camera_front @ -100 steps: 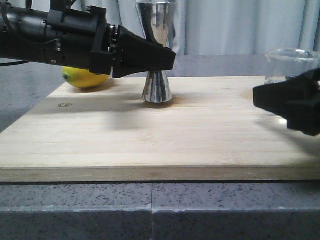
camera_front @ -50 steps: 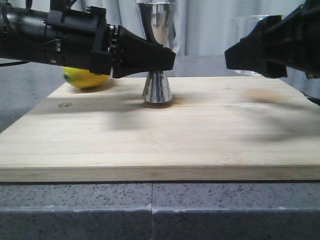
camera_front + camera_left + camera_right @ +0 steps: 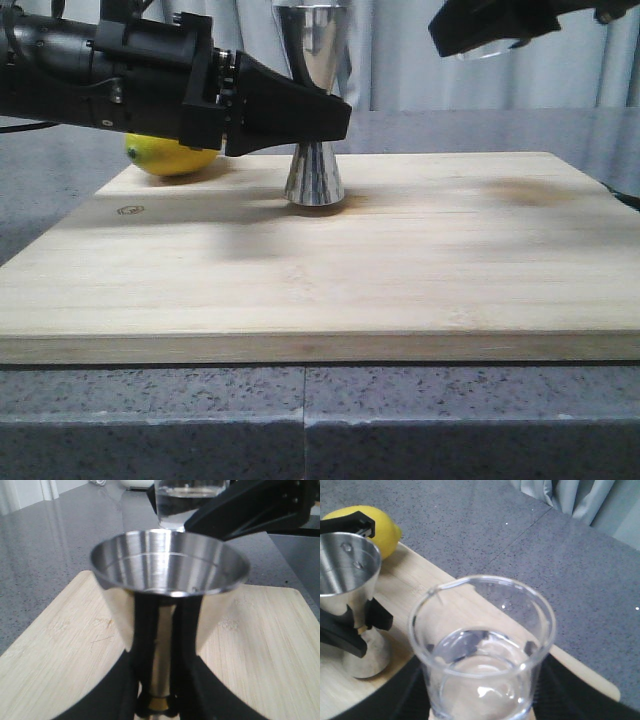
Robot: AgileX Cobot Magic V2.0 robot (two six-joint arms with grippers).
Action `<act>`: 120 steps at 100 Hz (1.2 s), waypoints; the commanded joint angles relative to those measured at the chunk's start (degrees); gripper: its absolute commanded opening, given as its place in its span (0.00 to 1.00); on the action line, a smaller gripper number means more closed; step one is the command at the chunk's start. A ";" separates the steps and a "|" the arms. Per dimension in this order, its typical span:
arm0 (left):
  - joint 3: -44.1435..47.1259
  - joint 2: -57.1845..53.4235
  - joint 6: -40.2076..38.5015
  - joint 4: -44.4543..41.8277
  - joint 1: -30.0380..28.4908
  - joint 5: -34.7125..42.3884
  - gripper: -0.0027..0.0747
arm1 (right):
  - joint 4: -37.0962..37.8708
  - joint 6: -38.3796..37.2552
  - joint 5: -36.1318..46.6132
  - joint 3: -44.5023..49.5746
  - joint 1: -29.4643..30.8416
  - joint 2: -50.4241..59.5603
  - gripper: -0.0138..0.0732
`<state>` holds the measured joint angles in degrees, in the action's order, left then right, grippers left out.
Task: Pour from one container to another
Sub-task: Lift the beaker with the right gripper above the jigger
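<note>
The steel jigger (image 3: 314,175) stands upright on the wooden board (image 3: 400,270), gold band at its waist. My left gripper (image 3: 335,118) is shut on that waist; in the left wrist view its black fingers (image 3: 142,645) clamp the jigger (image 3: 170,565) below the wide empty cup. My right gripper (image 3: 490,25) is high at the upper right, shut on the clear glass beaker (image 3: 497,44), whose bottom just shows under the fingers. In the right wrist view the beaker (image 3: 482,650) is upright with clear liquid, its lip turned toward the jigger (image 3: 345,580). The two are apart.
A yellow lemon (image 3: 170,155) lies at the board's far left corner behind my left arm, also showing as the lemon (image 3: 375,525) in the right wrist view. Grey speckled counter (image 3: 450,420) surrounds the board. Curtains hang behind.
My right gripper has lifted the beaker from the board's right edge up and leftward, almost out of the top of the front view. The left arm and jigger have not moved.
</note>
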<state>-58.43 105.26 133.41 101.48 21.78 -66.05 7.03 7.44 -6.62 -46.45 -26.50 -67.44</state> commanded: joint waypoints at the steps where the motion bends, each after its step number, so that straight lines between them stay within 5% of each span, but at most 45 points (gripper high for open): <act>1: -1.59 -2.62 -0.17 4.63 0.54 -6.12 0.04 | 3.64 0.54 0.30 -4.65 0.43 0.64 0.48; 42: -1.59 -2.62 -0.17 4.63 0.54 -6.12 0.04 | 17.56 0.54 -3.04 -10.24 -3.00 -2.10 0.48; 120: -1.59 -2.62 -0.17 4.63 0.54 -6.12 0.04 | 26.55 0.54 -1.39 -13.54 -6.52 -6.20 0.48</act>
<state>-58.43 105.26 133.41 101.48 21.78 -66.05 31.19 7.53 -12.10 -57.67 -32.35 -75.01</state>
